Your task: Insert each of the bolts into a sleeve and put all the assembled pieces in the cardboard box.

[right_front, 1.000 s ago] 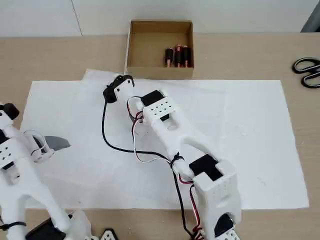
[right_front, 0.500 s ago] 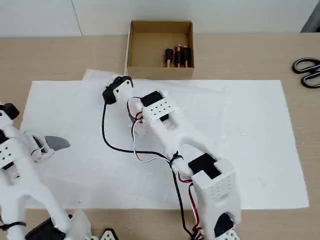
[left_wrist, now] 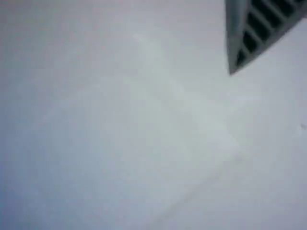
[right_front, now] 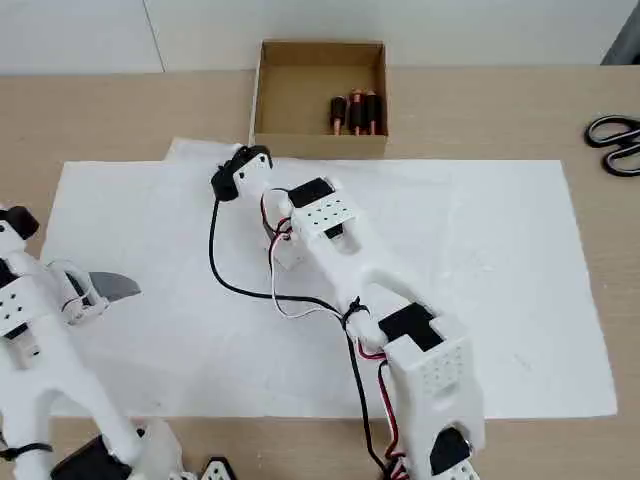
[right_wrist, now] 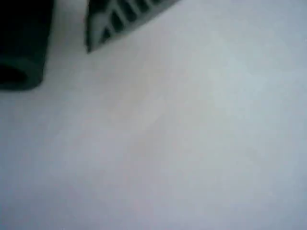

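Observation:
The cardboard box [right_front: 268,100] stands at the back of the table with three assembled pieces [right_front: 356,112], black sleeves on copper bolts, side by side at its right wall. My right arm [right_front: 335,235] stretches from the front edge toward the box, its black camera head [right_front: 238,172] just short of the box's front left corner. A black sleeve [right_wrist: 21,45] lies on the white paper close beside my right gripper [right_wrist: 122,17]; whether it is held cannot be told. At the front left, my left gripper [right_front: 100,292] hangs over bare paper [left_wrist: 144,134].
A large white paper sheet [right_front: 490,260] covers the middle of the wooden table. Black scissors [right_front: 615,143] lie on the wood at the far right. A black cable [right_front: 215,255] loops off the right arm over the paper.
My right arm has shifted slightly to the right and toward the box. The left arm has not moved.

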Controlling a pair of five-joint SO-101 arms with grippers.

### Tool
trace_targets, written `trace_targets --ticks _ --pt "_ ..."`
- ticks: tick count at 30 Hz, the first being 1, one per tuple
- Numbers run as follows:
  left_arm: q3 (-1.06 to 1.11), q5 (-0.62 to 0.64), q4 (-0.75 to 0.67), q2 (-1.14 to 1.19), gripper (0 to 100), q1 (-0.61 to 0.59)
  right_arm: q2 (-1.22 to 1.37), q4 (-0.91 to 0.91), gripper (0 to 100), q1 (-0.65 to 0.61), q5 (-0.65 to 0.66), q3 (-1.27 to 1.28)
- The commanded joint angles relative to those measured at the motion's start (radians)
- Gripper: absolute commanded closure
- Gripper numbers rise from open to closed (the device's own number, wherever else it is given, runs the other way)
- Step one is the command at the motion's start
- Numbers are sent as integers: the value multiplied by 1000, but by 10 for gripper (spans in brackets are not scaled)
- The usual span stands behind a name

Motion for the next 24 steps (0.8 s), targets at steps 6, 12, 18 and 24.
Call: trace_targets --ticks 6,12,18,24 --pt "-2 8 -14 -12 606 2 19 82 994 42 0 -160" --pt "-2 8 -14 -12 606 2 18 163 995 42 -2 -245" --pt "-18 6 -8 -15 606 71 -30 377 995 41 0 -486" --pt "-213 3 104 -5 606 336 -139 582 995 67 2 -723"
